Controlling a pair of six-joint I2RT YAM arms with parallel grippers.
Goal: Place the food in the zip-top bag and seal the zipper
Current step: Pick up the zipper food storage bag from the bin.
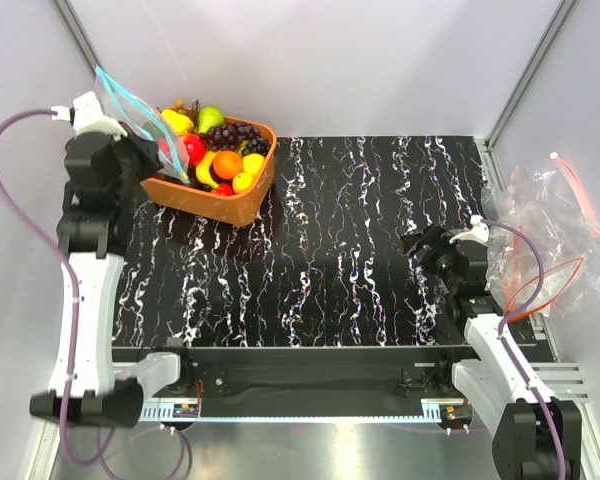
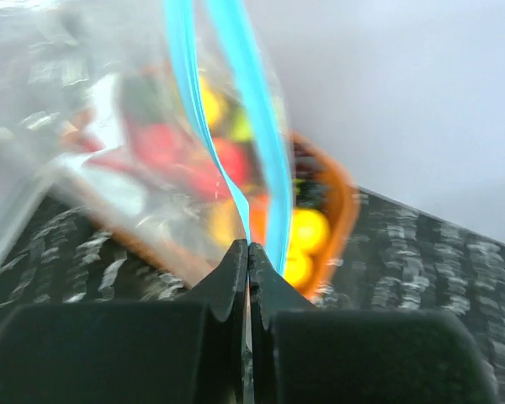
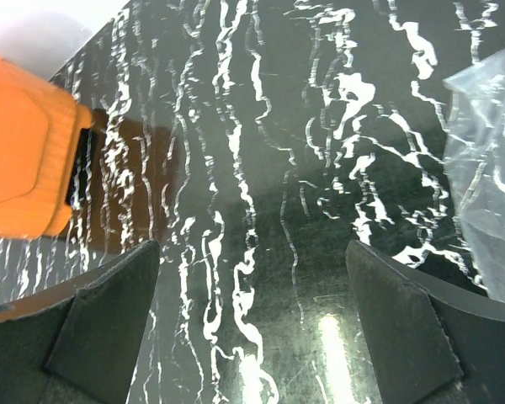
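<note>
In the upper left of the top view, the left gripper (image 1: 148, 152) is raised beside the basket (image 1: 242, 208), with its fingers pressed tight together on the zip-top bag (image 1: 122, 100). In the left wrist view the two dark fingertips (image 2: 232, 268) meet with no gap. One of the two runs of the light blue zipper (image 2: 265, 135) goes straight down into the pinch. The two runs stand apart higher up, so the bag's mouth is not sealed. The clear plastic (image 2: 76, 118) spreads to the upper left of that view and is empty.

The toy fruit is all in the orange basket at the top left of the table (image 1: 360, 260). A red fruit (image 1: 193, 148) lies next to the bag, an orange fruit (image 1: 227, 163) is in the middle, and a yellow fruit (image 1: 253, 162) is just right of it. A second red fruit (image 1: 223, 189) lies by the basket's near wall. A grape bunch (image 1: 236, 133) and a green pear (image 1: 211, 118) are towards the back. Through the bag, the left wrist view shows the fruit only as blurred red and yellow patches.

At the right of the top view, the right gripper (image 1: 426, 250) is low over the table with its fingers spread wide and nothing between them. The right wrist view shows only marbled tabletop between the fingers (image 3: 101, 311). A pile of clear bags (image 1: 545, 215) with red-orange strips lies just to the right of it, at the table's edge.
</note>
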